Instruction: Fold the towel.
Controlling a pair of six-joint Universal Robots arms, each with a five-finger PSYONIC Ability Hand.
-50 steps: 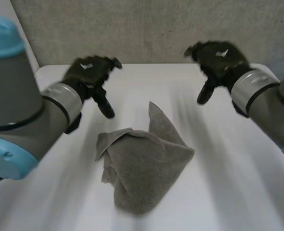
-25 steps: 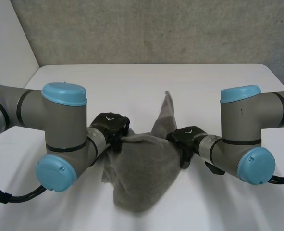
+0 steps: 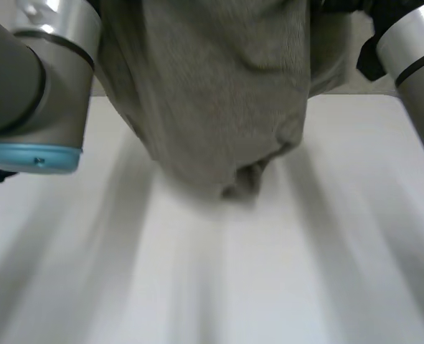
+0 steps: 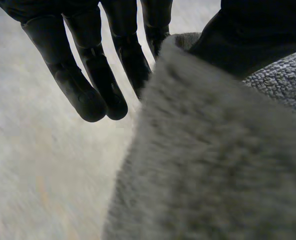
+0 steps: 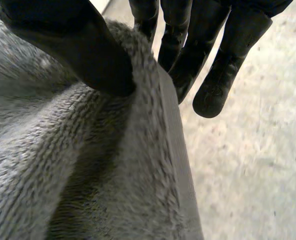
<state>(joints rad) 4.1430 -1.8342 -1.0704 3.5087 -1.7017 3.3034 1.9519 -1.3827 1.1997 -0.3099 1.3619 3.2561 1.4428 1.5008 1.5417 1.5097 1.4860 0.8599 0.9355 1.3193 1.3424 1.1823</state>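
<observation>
The grey towel hangs bunched above the white table, held up between my two arms with its lowest folds dangling free. In the left wrist view my left hand pinches an edge of the towel between thumb and fingers. In the right wrist view my right hand does the same, its thumb pressing the towel's hemmed edge against the fingers. The left arm and right arm stand raised on either side of the cloth.
Bare white tabletop spreads beneath the hanging towel. A grey wall stands behind the table's far edge.
Both hands came down onto the crumpled towel, closed on its two sides and lifted it off the table, up close to the head camera.
</observation>
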